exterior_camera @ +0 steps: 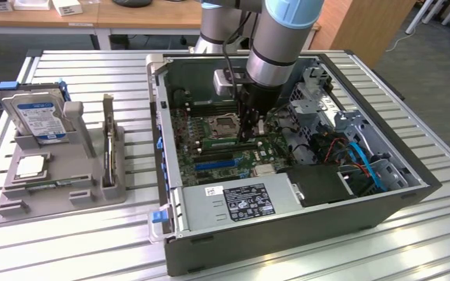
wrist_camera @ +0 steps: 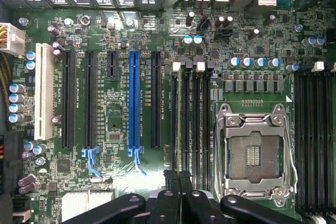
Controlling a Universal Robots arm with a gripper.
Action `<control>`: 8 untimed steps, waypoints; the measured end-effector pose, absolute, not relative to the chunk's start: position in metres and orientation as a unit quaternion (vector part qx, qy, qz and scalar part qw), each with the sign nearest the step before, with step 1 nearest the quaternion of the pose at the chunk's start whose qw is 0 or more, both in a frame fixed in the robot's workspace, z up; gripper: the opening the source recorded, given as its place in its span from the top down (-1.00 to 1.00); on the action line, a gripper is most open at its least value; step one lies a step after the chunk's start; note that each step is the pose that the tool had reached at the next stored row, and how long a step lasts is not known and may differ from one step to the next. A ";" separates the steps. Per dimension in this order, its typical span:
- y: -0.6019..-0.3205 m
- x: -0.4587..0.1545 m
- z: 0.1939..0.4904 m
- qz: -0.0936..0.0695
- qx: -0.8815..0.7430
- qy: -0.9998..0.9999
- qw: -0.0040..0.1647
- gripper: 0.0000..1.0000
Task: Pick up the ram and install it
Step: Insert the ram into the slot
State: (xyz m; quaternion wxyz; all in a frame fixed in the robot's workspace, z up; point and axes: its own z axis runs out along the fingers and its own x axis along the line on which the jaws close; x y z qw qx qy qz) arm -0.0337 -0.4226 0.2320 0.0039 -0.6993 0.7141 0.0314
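My gripper [exterior_camera: 248,138] reaches straight down into the open computer case [exterior_camera: 287,246]. Its dark fingers are shut, with the ram between the tips. The tips stand at the row of memory slots [wrist_camera: 187,119], right beside the empty processor socket [wrist_camera: 254,153], which also shows under the arm [exterior_camera: 223,124]. I can make out the ram between the closed fingers, though they cover the spot where they meet the slots. In the wrist view the fingers' linkage sits over the near end of those slots.
A grey holder [exterior_camera: 53,205] stands on the slatted table at the exterior view's left. It carries a blue-labelled hard drive [exterior_camera: 37,117], a square silver chip [exterior_camera: 31,167], a thin green strip [exterior_camera: 49,185] and an upright card [exterior_camera: 109,140]. Cables and drive cages crowd the case's right side [exterior_camera: 358,152].
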 end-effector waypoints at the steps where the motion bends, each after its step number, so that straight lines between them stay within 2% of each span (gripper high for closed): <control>1: -0.423 -0.034 0.232 0.031 -0.699 0.714 0.004 0.76; 8: -0.423 -0.034 0.231 0.031 -0.699 0.714 0.004 0.76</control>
